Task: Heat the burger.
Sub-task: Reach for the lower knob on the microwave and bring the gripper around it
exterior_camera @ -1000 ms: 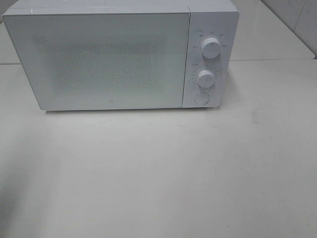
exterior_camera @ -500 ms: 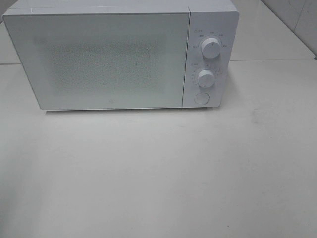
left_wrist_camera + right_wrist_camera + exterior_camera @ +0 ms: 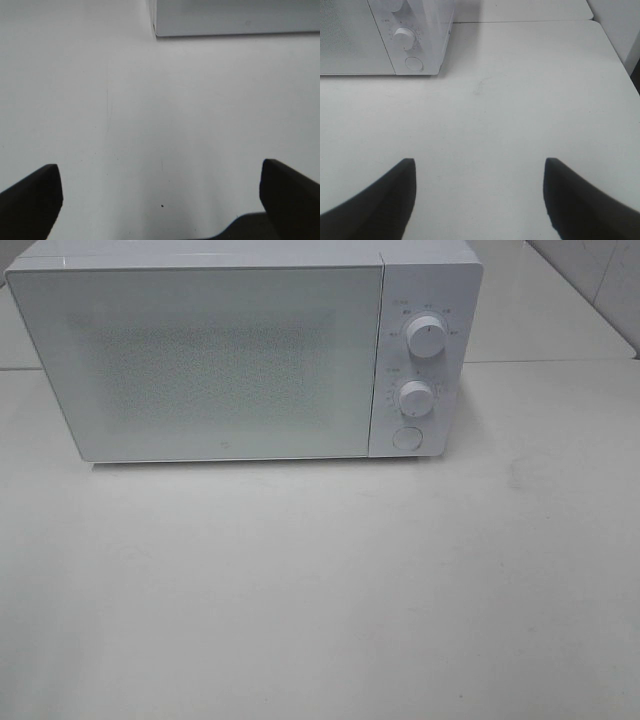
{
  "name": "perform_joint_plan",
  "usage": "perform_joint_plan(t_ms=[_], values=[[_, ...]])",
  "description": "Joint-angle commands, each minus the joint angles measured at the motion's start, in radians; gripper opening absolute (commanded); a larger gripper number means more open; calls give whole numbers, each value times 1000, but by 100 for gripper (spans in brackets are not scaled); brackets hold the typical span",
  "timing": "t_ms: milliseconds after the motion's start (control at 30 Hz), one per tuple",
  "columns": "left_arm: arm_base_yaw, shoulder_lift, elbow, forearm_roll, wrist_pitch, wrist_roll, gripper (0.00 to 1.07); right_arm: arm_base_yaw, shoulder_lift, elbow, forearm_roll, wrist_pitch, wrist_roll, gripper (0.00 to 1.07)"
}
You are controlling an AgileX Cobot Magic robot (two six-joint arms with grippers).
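Observation:
The burger is out of view in every frame. A white microwave [image 3: 240, 350] stands at the back of the table with its door shut; its lower corner [image 3: 200, 20] shows in the left wrist view and its knob panel [image 3: 410, 40] in the right wrist view. My left gripper [image 3: 160, 195] is open over bare tabletop, with nothing between its dark fingers [image 3: 30, 200]. Likewise my right gripper [image 3: 477, 195] stands open above the table, empty, off to the right of the microwave. Neither gripper appears in the high view.
Two round knobs [image 3: 426, 337] and a round button [image 3: 406, 437] sit on the microwave's right panel. The white table [image 3: 320, 590] stretches in front of it; its right edge [image 3: 620, 65] shows in the right wrist view.

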Motion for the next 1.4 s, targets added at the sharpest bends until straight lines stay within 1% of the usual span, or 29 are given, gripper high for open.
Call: perform_joint_plan(t_ms=[33, 67, 133, 233, 267, 1000, 1067, 1200, 1267, 1300, 1333, 1400], values=[[57, -104, 5, -9, -1, -7, 102, -3, -28, 4, 1, -10, -4, 71], [57, -104, 5, -9, -1, -7, 102, -3, -28, 4, 1, -10, -4, 71], [89, -160, 5, -9, -1, -7, 102, -3, -28, 4, 1, -10, -4, 71], [98, -180, 5, -8, -1, -7, 102, -3, -28, 4, 1, -10, -4, 71], [105, -214, 5, -7, -1, -7, 102, -3, -28, 4, 1, -10, -4, 71], [105, -209, 5, -10, -1, -6, 101, -3, -28, -1, 2, -20, -4, 71], [105, -209, 5, -10, -1, -6, 101, -3, -19, -21, 2, -51, -4, 71], [105, -209, 5, -10, -1, -6, 101, -3, 19, -29, 1, -101, -4, 71], [105, -209, 5, -10, -1, -6, 101, -3, 69, -29, 2, -178, -4, 71], [105, -209, 5, -10, -1, -6, 101, -3, 69, -29, 2, -178, -4, 71], [105, -209, 5, -10, -1, -6, 101, -3, 113, -29, 2, -243, -4, 71], [105, -209, 5, -10, -1, -6, 101, -3, 132, -29, 1, -269, -4, 71]])
